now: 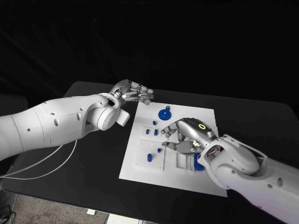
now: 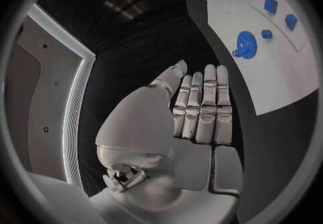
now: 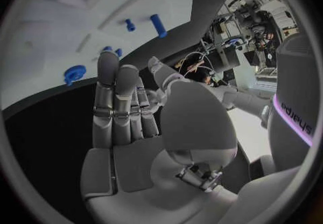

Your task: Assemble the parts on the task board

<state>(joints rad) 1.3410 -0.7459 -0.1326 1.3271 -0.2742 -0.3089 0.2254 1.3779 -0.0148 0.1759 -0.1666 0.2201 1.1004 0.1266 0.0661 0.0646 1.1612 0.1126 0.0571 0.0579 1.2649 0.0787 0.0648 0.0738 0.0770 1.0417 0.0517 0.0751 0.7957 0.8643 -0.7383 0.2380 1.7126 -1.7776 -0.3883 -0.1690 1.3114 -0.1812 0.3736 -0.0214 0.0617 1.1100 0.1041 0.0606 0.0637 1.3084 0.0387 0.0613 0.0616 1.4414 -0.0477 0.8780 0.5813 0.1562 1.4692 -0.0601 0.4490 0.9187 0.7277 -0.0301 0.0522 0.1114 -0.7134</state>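
The white task board [image 1: 139,163] lies mid-table with a blue gear [image 1: 164,114] near its far edge and small blue pieces [image 1: 149,157] along its left part. My right hand [image 1: 183,135] hovers over the board's middle, fingers curled and holding nothing; a blue piece [image 1: 198,163] lies just behind it. In the right wrist view the hand [image 3: 128,105] is above the board [image 3: 61,35], with a blue peg [image 3: 158,25] beyond it. My left hand [image 1: 132,92] is off the board's far left corner. Its fingers [image 2: 202,105] are extended and empty, with the gear [image 2: 246,45] beyond them.
A white cable [image 1: 48,165] loops over the black table at the left, under my left arm. The table's front edge [image 1: 88,205] runs close below the board. Bare black tabletop [image 1: 257,116] lies to the right of the board.
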